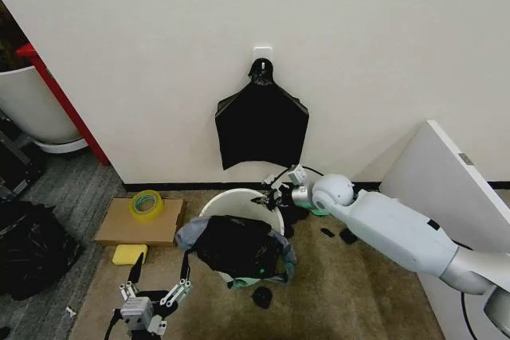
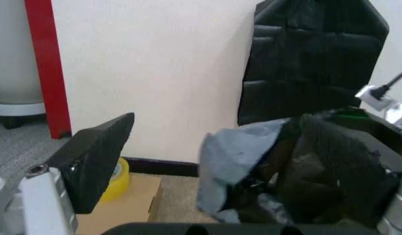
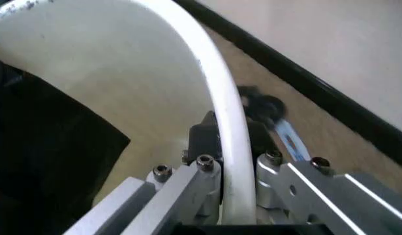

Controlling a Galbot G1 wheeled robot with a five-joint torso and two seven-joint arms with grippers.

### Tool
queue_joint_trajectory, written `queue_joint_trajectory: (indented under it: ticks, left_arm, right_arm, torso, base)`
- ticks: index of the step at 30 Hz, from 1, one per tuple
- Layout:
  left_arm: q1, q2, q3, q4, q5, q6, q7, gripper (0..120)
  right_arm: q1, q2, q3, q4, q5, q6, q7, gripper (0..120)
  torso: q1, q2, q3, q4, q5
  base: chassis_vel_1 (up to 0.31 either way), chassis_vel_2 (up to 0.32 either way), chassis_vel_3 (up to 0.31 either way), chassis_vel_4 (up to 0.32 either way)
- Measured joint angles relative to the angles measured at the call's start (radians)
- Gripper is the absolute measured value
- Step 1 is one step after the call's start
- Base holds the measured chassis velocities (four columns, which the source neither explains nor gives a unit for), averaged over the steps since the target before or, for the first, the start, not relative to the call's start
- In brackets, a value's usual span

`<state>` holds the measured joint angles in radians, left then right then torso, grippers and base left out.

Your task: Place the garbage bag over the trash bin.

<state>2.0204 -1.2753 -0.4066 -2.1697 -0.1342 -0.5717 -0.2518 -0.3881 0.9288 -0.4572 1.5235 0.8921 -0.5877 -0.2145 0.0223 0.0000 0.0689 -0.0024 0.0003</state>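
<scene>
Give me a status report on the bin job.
Right tool clamped on trash bin rim. Left tool open, raised, idle. Garbage bag bunched over near rim.

The robot's right arm reaches in from the near right, its white forearm angling toward the far middle of the scene, ending in a rounded wrist joint and the right gripper [image 1: 273,189]. In the right wrist view, that gripper's [image 3: 230,147] two fingers sit one on each side of a thin white rim, closed against it. The left gripper [image 1: 159,276] is held high at the near left, pointing away from the robot with its two dark fingers [image 2: 97,161] spread apart and holding nothing.
</scene>
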Motion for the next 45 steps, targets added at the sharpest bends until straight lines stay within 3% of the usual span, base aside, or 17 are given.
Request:
queue_joint_trajectory:
  ticks: [4, 6, 10, 11, 16, 26, 36, 45]
  left_arm:
    - [-0.005, 0.002, 0.0, -0.002, -0.004, 0.001, 0.0, 100]
    - [-0.014, 0.013, 0.003, -0.005, -0.013, 0.012, 0.0, 100]
    - [-0.018, 0.023, 0.012, -0.012, -0.014, 0.021, 0.003, 100]
    - [-0.018, 0.023, 0.012, -0.012, -0.014, 0.021, 0.003, 100]
    - [-0.025, 0.033, 0.024, -0.026, -0.014, 0.033, 0.004, 100]
    - [-0.024, 0.044, 0.036, -0.029, -0.017, 0.045, 0.003, 100]
    - [-0.023, 0.057, 0.035, -0.038, -0.023, 0.076, -0.01, 100]
    - [-0.033, 0.056, 0.036, -0.042, -0.026, 0.086, -0.011, 100]
  right_arm:
    - [-0.056, -0.012, 0.057, 0.043, 0.039, -0.026, 0.115, 0]
    - [-0.183, -0.013, 0.197, 0.159, 0.097, -0.053, 0.3, 0]
    - [-0.292, -0.005, 0.314, 0.265, 0.152, -0.08, 0.475, 0]
    - [-0.292, -0.005, 0.314, 0.265, 0.152, -0.08, 0.475, 0]
    - [-0.42, 0.017, 0.406, 0.368, 0.247, -0.088, 0.731, 0]
    - [-0.624, 0.098, 0.515, 0.481, 0.264, 0.005, 0.884, 0]
    - [-0.741, 0.229, 0.533, 0.498, 0.132, 0.191, 0.942, 0]
    - [-0.783, 0.258, 0.495, 0.475, 0.028, 0.2, 0.937, 0]
  torso:
    - [0.0, 0.0, 0.0, -0.0003, -0.0001]
    - [0.0, 0.0, 0.0, -0.0001, 0.0]
    - [0.0, 0.0, 0.0, -0.0001, 0.0]
    - [0.0, 0.0, 0.0, -0.0001, 0.0]
    - [0.0, 0.0, 0.0, -0.0001, -0.0001]
    - [0.0, 0.0, 0.0, 0.0, -0.0001]
    - [0.0, 0.0, 0.0, -0.0001, -0.0002]
    - [0.0, 0.0, 0.0, 0.0, -0.0002]
  base:
    - [0.0, 0.0, 0.0, 0.0]
    - [0.0, 0.0, 0.0, 0.0]
    - [0.0, 0.0, 0.0, 0.0]
    - [0.0, 0.0, 0.0, 0.0]
    - [0.0, 0.0, 0.0, 0.0]
    - [0.0, 0.0, 0.0, 0.0]
    - [0.0, 0.0, 0.0, 0.0]
    - [0.0, 0.0, 0.0, 0.0]
